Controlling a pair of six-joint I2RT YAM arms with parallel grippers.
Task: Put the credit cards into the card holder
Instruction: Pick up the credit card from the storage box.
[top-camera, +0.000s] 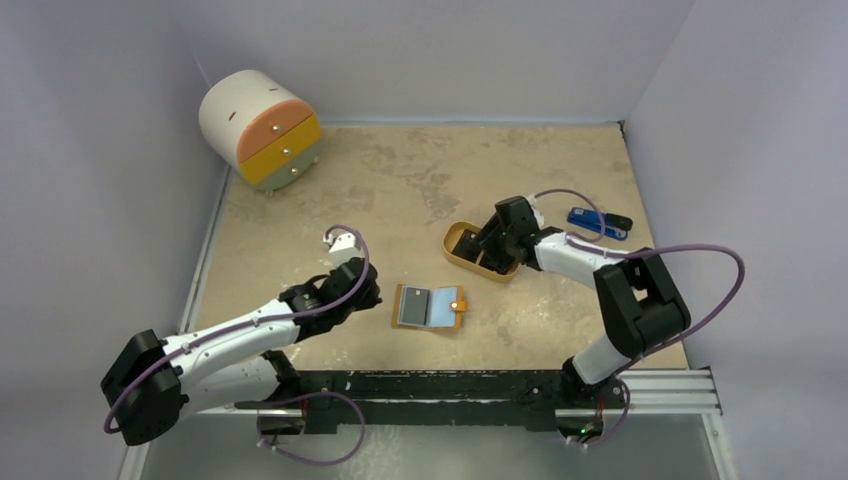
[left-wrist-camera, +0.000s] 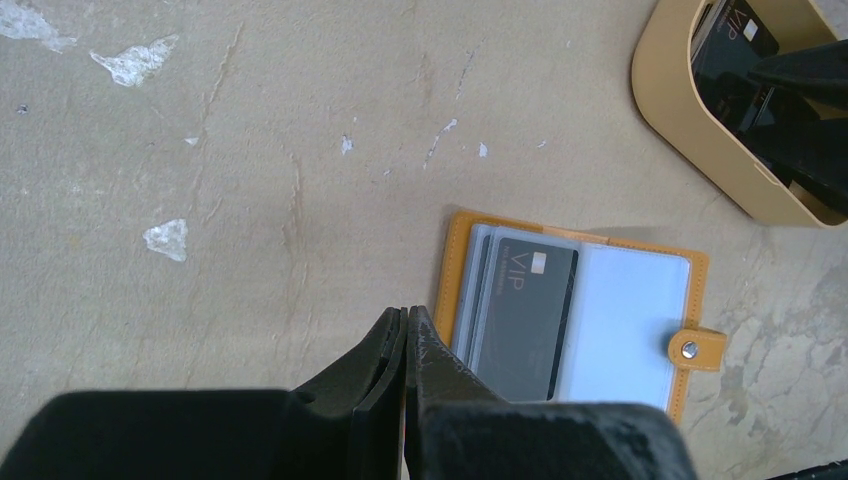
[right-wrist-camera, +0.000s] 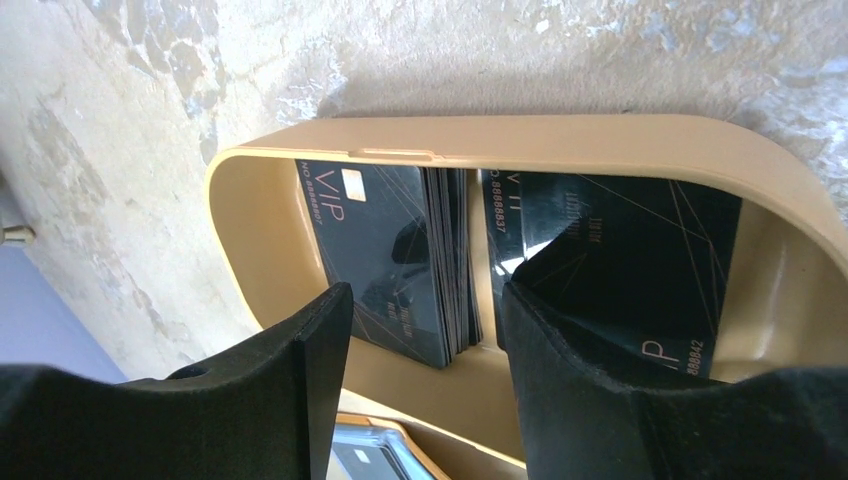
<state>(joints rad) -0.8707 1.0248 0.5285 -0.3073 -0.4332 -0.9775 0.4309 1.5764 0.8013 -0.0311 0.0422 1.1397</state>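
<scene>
Left gripper (left-wrist-camera: 405, 325): card holder (left-wrist-camera: 640, 330) unfolded flat on table (left-wrist-camera: 250, 200), just right of jaw tips. One card (left-wrist-camera: 525, 310) in sleeve on side nearest jaws. Tray (left-wrist-camera: 680, 130) farther ahead and right, apart from holder.

Right gripper (right-wrist-camera: 422, 295): jaws over tray interior. Credit cards (right-wrist-camera: 385, 250) stacked flat in tray, stack edge between jaws. Further card partly behind right finger (right-wrist-camera: 580, 350). Tray wall beyond tips.

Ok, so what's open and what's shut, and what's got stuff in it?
card holder, open flat, with one VIP card in a sleeve.
tray, holding more credit cards.
left gripper, shut, beside the card holder.
right gripper, open, fingers down in the tray.
drawers, shut.
</scene>
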